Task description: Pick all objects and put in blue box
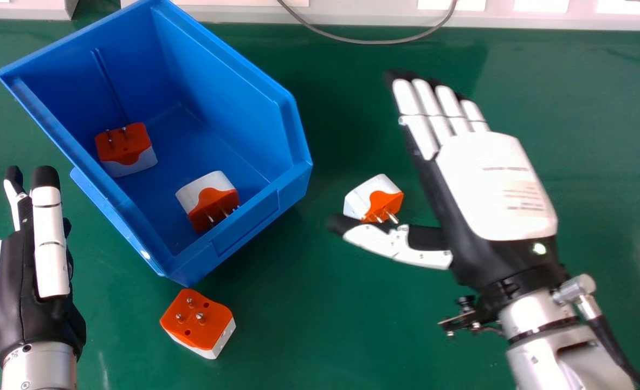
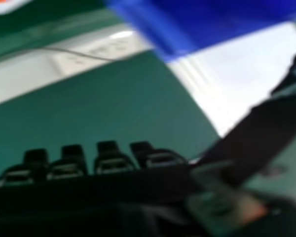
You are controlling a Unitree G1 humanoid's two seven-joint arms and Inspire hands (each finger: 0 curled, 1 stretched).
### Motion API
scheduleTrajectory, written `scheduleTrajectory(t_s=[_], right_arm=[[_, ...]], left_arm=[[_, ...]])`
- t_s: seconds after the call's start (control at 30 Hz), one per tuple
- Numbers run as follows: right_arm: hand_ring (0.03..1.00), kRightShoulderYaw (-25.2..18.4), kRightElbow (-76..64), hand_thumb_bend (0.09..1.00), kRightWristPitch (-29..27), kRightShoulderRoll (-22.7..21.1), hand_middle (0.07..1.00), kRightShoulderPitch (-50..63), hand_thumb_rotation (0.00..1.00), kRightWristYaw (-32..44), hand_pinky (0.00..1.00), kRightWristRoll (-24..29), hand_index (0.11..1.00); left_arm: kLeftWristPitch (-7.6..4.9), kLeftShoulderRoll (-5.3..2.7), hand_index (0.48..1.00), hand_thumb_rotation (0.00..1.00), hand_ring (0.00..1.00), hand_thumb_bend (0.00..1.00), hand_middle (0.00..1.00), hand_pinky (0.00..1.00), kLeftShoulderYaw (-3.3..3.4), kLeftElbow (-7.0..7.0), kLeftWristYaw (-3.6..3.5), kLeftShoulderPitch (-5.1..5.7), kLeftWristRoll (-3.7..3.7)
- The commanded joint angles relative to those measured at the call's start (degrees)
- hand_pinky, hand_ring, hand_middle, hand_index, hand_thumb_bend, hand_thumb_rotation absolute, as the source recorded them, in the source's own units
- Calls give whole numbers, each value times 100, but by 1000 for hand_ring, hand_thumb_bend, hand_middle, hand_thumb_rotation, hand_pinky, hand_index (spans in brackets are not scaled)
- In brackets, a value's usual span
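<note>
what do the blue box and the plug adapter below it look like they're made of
The box looks like smooth plastic with a soft sheen, judging by its moulded rim and ribs. The adapter seems hard plastic, orange over white; its shiny pins look like metal, type uncertain.

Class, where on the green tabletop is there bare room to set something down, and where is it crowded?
The green tabletop is bare between the nearest orange-and-white plug adapter and the silver right forearm, and right of the right hand. It is crowded around that hand's thumb, close to another adapter, and between the left hand and blue plastic box.
</note>
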Motion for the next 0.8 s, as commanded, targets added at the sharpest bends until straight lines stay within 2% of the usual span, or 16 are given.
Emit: scheduleTrajectory(t_s=[0.0,0.3,0.43,0.57,0.77], right_arm=[[984,-91,204,532,34,61,1000,-154,796,-78,918,-60,991],[952,97,1343,532,348,394,989,-755,761,-241,871,-319,978],[905,257,1879,531,487,559,948,-1045,728,-296,812,-435,943],[868,403,2154,545,650,637,913,-1295,722,-154,771,-453,915],[861,522,2352,556,790,696,907,-1521,735,-15,764,-406,907]], left_arm=[[-129,42,1000,1000,1000,584,1000,1000,45,-11,12,-32,5],[-99,0,1000,1000,1000,581,1000,1000,-4,-55,65,-25,31],[-94,-25,1000,1000,1000,581,1000,1000,-36,-99,95,-3,46],[-98,-21,1000,1000,1000,581,1000,1000,-50,-93,109,-8,30],[-83,-10,1000,1000,1000,581,1000,1000,-61,-95,132,-17,22]])
